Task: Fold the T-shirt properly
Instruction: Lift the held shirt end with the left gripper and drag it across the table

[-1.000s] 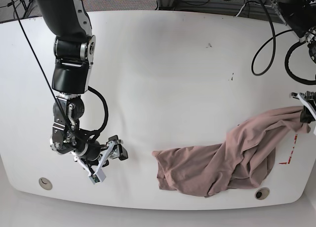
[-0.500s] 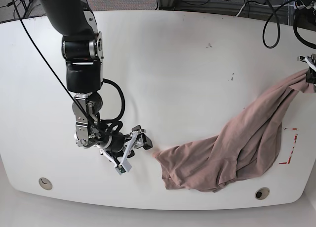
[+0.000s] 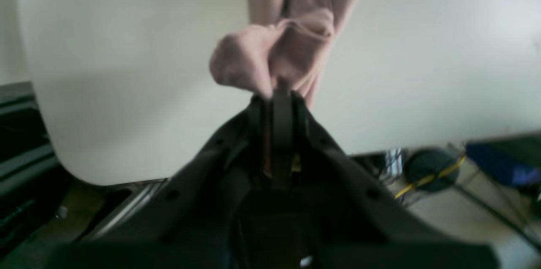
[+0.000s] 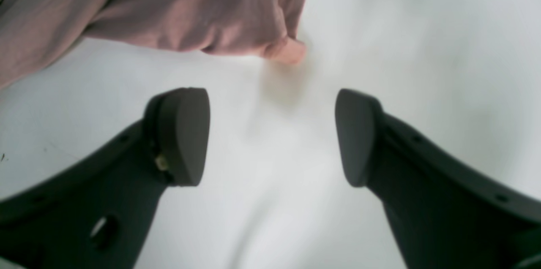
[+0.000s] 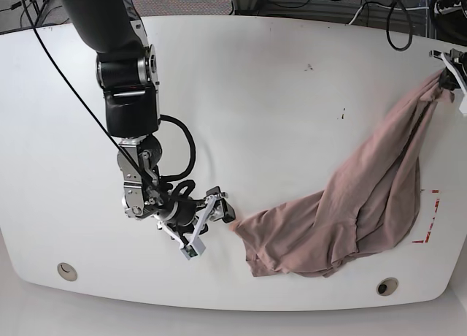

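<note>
The mauve-tan T-shirt stretches in a long diagonal from the table's far right down to its front middle. My left gripper is at the far right edge, shut on a bunched edge of the T-shirt; the wrist view shows the left gripper pinching the cloth. My right gripper hovers low over the white table, open and holding nothing, just left of the shirt's lower left corner. In the right wrist view, the right gripper has that corner of the T-shirt just ahead of its spread fingers.
Two round holes sit near the table's front edge. Red tape marks lie at the right, partly under the shirt. Small dark specks dot the far side. Cables run behind the table.
My left gripper has pulled the shirt's edge up and away toward the far right, drawing the cloth out long. My right arm has swung right, close to the shirt's lower left corner.
</note>
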### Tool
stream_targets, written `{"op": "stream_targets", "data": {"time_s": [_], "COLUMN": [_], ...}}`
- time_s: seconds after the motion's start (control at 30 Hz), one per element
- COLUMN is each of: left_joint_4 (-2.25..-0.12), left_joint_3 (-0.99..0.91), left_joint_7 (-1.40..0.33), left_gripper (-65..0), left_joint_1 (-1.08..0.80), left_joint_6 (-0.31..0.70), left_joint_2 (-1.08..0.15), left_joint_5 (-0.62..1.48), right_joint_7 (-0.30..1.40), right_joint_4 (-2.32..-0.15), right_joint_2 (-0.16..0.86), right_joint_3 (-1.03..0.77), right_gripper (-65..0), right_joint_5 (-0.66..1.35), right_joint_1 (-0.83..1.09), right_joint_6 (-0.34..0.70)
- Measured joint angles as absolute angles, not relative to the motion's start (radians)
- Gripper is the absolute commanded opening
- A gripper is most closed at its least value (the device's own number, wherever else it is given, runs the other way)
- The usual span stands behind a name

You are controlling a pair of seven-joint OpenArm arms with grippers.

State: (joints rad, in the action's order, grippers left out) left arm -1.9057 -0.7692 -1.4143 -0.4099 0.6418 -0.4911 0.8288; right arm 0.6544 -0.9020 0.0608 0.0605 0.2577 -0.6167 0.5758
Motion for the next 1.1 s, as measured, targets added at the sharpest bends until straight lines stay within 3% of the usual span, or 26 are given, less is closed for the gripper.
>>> {"op": "stream_targets", "data": {"time_s": [0.33, 0.7, 1.1], "left_joint_4": [-1.907, -1.936, -1.952], "left_joint_3": [-0.585, -0.289, -0.078], "left_joint_7": [-1.4, -1.389, -1.407], "left_gripper": [-65.0, -65.0, -65.0], "left_joint_1": [-0.403, -0.202, -0.165], "left_joint_6": [0.67, 0.671, 0.672], "left_joint_2": [-0.486, -0.462, -0.474], "left_joint_5": [0.859, 0.873, 0.878], "right_joint_7": [0.654, 0.657, 0.651], "right_joint_4": [-0.902, -0.904, -0.904], "right_joint_2": [0.053, 0.075, 0.072], "right_joint_3": [0.059, 0.059, 0.054], "right_gripper": [-21.1, -21.1, -21.1], "right_joint_5": [0.254, 0.258, 0.25], "right_joint_1": [-0.616, -0.591, -0.597], "right_joint_6": [0.575, 0.575, 0.559]}}
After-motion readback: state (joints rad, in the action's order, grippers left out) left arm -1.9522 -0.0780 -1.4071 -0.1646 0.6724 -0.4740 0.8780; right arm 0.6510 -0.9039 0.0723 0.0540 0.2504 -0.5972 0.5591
